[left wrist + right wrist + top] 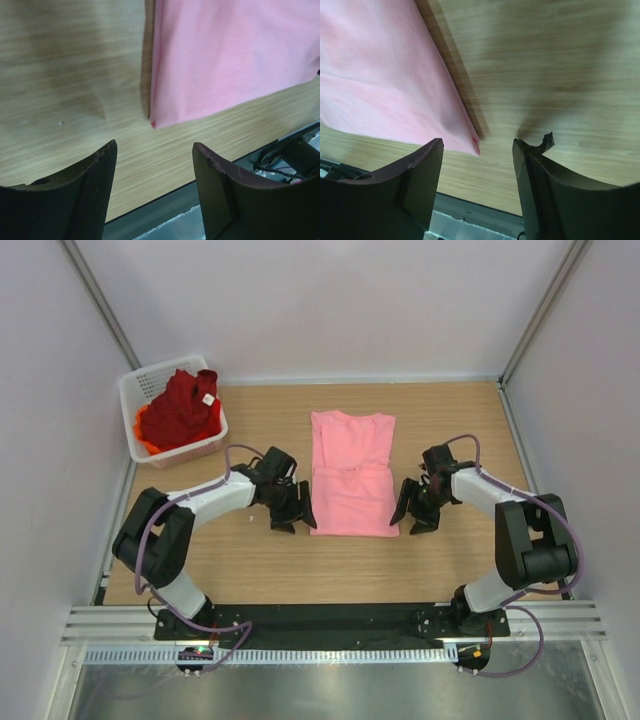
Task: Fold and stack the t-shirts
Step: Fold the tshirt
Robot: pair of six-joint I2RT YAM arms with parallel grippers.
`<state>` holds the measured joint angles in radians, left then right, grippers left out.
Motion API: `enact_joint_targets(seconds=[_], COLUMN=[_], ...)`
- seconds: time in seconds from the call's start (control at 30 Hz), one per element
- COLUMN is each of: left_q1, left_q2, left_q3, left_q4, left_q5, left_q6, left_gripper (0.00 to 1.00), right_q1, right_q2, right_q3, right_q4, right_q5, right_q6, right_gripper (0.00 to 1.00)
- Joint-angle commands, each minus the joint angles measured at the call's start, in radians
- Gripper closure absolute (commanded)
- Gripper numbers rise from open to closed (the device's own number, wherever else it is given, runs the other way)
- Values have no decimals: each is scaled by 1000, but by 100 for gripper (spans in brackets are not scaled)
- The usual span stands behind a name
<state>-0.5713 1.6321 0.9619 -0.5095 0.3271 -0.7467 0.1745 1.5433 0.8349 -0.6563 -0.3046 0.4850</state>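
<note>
The left arm (210,495) and right arm (485,488) look alike from here: white shells between chunky black joints, a mauve cable (148,540) looped along each. Their black fingers (75,200) are broad and curved, one face finely dimpled, edges worn.

A white plastic mesh basket (148,380) sits at the far left corner of the wooden table (260,570). Pale walls (330,300) enclose three sides. A metal rail (90,625) runs along the near edge.

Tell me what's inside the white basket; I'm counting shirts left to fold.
A dark red t-shirt with a white tag fills the basket; orange cloth peeks out beneath. Anything deeper is covered.
</note>
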Motion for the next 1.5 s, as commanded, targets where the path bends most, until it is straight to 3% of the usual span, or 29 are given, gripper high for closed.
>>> enact_joint_targets(seconds=[0.0,0.43,0.67,0.9,1.37,1.47], left_q1=[10,-4,-21,-22,-27,-25], left_q2=[54,170,178,173,229,233], left_q3=[75,66,69,21,20,17], left_q4=[68,157,155,149,174,174], left_q5=[-10,53,43,26,3,-3], left_q6=[29,-13,-43,-45,-42,-42], left_gripper=[37,49,52,46,54,61], right_q1=[0,17,42,45,63,62], right_q2=[20,70,63,64,83,77], right_q3=[9,43,21,0,-36,-42], right_q4=[90,98,90,104,205,218], right_q5=[-14,-22,4,-16,-65,-76], right_q6=[-6,-68,-74,-86,-69,-62], right_gripper=[36,52,52,49,53,55])
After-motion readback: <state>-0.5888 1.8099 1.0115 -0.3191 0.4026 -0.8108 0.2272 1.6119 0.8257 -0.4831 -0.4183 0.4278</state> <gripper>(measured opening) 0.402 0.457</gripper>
